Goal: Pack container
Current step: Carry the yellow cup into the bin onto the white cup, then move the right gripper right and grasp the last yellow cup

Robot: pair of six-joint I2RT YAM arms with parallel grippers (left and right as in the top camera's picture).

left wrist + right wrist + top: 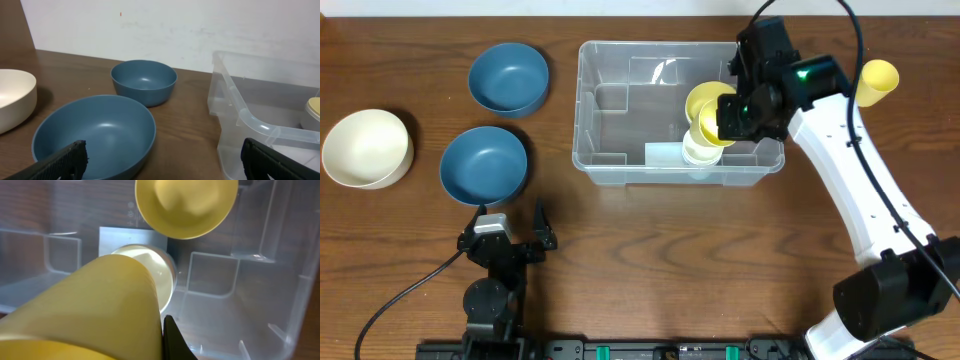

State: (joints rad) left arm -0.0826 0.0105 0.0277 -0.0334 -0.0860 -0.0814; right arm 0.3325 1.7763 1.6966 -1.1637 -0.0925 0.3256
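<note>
The clear container [582,110] stands at the table's back centre. It also shows in the left wrist view [240,115] and the right wrist view [280,280]. Inside it are a yellow cup [702,100] [185,205] and a white cup [696,152] [155,275] near a whitish label [112,237]. My right gripper [735,115] [170,337] is over the container's right part, shut on another yellow cup [710,130] [90,315]. My left gripper [508,228] [165,155] is open and empty, raised by the table's front left.
Two blue bowls [508,78] [483,165] and a cream bowl [366,148] sit left of the container; they also show in the left wrist view [144,82] [95,135] [12,97]. One more yellow cup [878,80] lies right of the container.
</note>
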